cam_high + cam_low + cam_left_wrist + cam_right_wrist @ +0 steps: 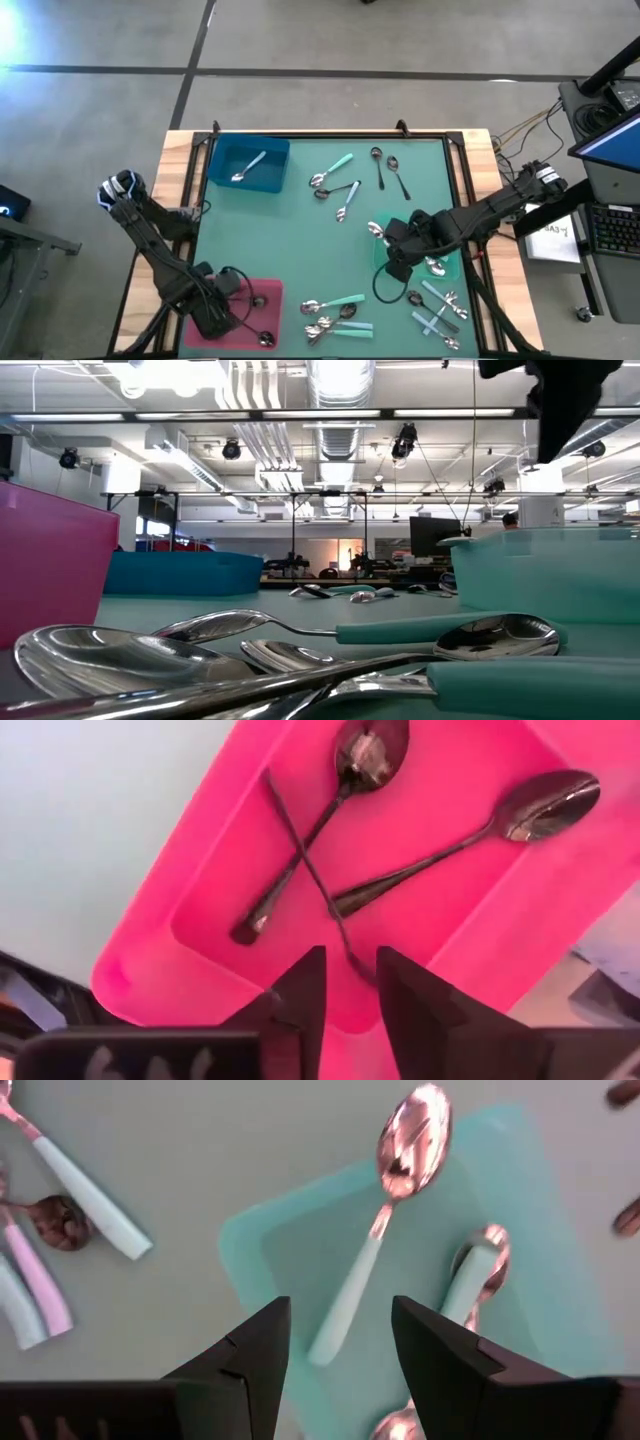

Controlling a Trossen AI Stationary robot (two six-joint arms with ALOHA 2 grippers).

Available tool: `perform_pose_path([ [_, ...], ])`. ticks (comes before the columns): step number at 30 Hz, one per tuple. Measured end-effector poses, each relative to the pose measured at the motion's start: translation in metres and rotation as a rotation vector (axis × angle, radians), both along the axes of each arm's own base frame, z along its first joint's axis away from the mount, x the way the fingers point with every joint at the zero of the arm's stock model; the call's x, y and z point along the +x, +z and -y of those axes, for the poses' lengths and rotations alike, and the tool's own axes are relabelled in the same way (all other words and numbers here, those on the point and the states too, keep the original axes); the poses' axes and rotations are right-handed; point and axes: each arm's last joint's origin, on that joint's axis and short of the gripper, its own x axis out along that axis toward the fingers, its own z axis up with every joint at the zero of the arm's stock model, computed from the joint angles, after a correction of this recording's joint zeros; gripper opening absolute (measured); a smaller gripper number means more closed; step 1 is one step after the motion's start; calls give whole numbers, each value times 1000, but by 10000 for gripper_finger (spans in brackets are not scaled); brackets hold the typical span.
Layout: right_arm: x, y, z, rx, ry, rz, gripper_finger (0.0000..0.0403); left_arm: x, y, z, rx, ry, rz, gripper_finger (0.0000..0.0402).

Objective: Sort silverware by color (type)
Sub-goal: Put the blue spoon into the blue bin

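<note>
Right now my right pincer (335,1365) hangs over the green tray (385,262) on the bench's (290,250) right side, fingers partly open and holding nothing. Directly ahead of them lies a mint-handled spoon (385,1220), its handle end inside the tray and its bowl overhanging the tray's edge onto the bench. Its long axis runs nearly straight away from the gap between the fingers, tilted slightly, so I judge any regrasp or nudge would need the wrist turned across that axis. A second mint spoon (478,1280) lies beside it in the tray.

My left pincer (348,995) hovers over the pink tray (150,920), fingers slightly parted and empty, above two black-handled spoons (330,850). More loose spoons (340,320) lie at the near middle, closer to the right arm than the left.
</note>
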Motion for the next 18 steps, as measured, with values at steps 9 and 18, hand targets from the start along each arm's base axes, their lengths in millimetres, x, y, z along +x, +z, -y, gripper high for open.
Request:
perform_pose_path([
  [9,-26,-5,-44,119,-94,-30,166,26,4,-7,133,-72,309,107],
  [18,-61,-26,-85,161,-258,-101,166,53,14,-3,157,-134,600,102],
])
